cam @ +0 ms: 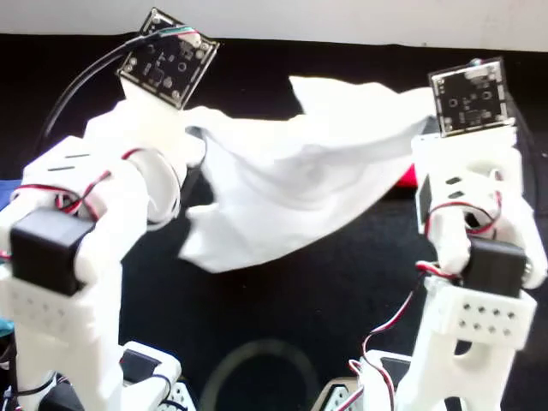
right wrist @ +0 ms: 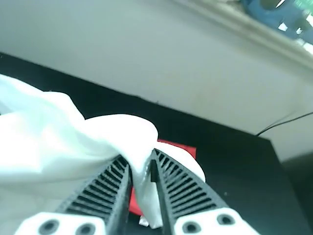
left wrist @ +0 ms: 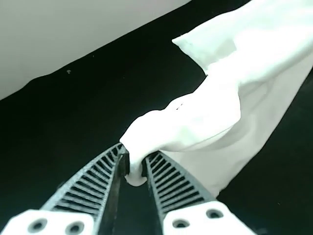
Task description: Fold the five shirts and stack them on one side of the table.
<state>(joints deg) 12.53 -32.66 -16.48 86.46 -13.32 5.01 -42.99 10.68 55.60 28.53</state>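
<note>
A white shirt (cam: 291, 184) hangs stretched between my two arms above the black table. My left gripper (left wrist: 134, 166) is shut on one bunched end of the white shirt (left wrist: 205, 112), whose loose cloth trails away from the fingers. My right gripper (right wrist: 142, 169) is shut on the other end of the white shirt (right wrist: 63, 132). In the high view the shirt's lower edge droops toward the table's middle. A red folded shirt (right wrist: 178, 149) lies on the table just beyond the right gripper, also visible as a red sliver (cam: 404, 178) beside the right arm.
The black table (cam: 342, 282) runs to a pale wall (right wrist: 146, 58) at the back. Something blue (cam: 7, 190) shows at the left edge behind the left arm. A cable (right wrist: 283, 122) trails over the table's far corner.
</note>
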